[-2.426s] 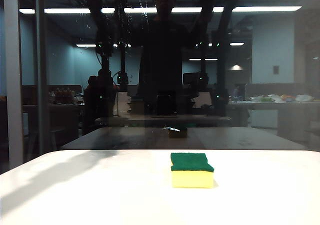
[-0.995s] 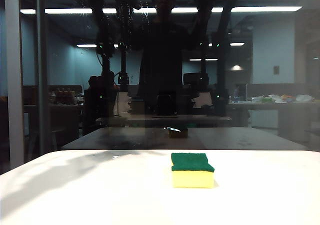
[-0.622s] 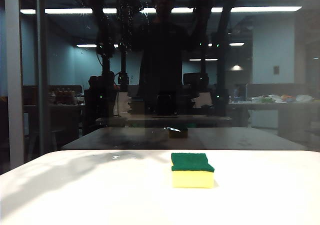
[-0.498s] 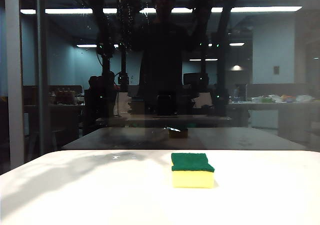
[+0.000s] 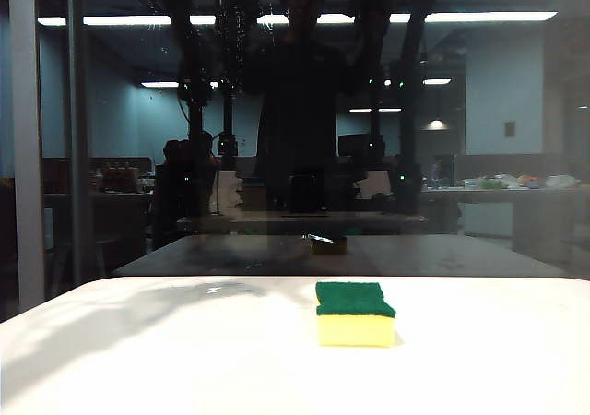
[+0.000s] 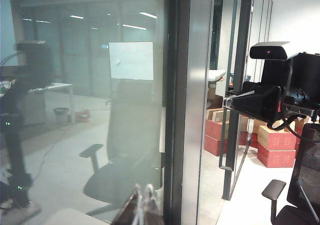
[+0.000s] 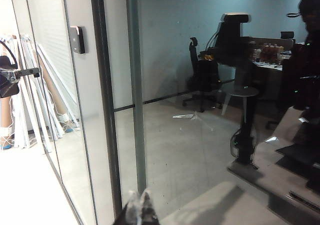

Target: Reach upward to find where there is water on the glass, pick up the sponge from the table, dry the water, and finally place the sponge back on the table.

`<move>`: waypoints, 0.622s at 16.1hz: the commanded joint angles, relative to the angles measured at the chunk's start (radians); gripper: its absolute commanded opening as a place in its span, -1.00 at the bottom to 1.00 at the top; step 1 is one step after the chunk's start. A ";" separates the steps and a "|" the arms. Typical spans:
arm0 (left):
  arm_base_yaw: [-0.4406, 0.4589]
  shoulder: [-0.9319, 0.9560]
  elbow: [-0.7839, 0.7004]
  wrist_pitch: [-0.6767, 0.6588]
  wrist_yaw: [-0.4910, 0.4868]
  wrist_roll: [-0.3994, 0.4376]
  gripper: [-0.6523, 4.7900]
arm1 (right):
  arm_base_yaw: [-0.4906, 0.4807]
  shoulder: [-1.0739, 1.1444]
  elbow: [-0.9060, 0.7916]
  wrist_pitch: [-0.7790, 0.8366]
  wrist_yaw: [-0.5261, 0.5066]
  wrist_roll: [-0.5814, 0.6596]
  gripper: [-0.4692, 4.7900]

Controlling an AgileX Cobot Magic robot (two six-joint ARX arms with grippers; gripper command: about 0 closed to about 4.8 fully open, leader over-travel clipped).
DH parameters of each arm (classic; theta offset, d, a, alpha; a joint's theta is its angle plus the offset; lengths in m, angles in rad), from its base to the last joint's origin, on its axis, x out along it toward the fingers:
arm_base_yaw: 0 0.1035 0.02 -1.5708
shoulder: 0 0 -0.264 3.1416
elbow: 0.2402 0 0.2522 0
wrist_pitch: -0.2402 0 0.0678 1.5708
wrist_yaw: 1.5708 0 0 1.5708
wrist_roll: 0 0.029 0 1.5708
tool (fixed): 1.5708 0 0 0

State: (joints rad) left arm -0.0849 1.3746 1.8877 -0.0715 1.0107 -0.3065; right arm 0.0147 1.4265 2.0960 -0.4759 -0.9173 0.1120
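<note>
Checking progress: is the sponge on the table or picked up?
On the table: the sponge lies flat on the white table, green side up, no gripper near.

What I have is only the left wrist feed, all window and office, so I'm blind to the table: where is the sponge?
Observer: The sponge lies on the table, green side up, a little right of centre in the exterior view. No gripper is near it.
Operator: And the water?
Observer: The water shows as small droplets glinting high on the glass, left of centre in the exterior view.
Operator: What is the right gripper doing?
Observer: The right gripper faces the pane beside a frame bar. Its fingertips look closed together and hold nothing. Your left gripper is also shut and facing the glass.
</note>
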 commanded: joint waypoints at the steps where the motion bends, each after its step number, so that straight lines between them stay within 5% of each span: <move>1: 0.000 -0.005 0.006 0.004 -0.084 -0.001 -0.78 | 0.000 -0.005 0.004 0.039 0.027 0.001 -0.83; 7: 0.000 -0.004 0.006 -0.015 -0.364 0.015 -0.78 | 0.000 -0.004 0.004 0.040 0.246 0.001 -0.83; 10: 0.000 -0.002 0.006 -0.103 -0.465 0.103 -0.78 | -0.001 -0.004 0.004 0.039 0.329 0.001 -0.83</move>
State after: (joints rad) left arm -0.0849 1.3750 1.8877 -0.1452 0.5777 -0.2481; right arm 0.0143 1.4269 2.0960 -0.4534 -0.6109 0.1116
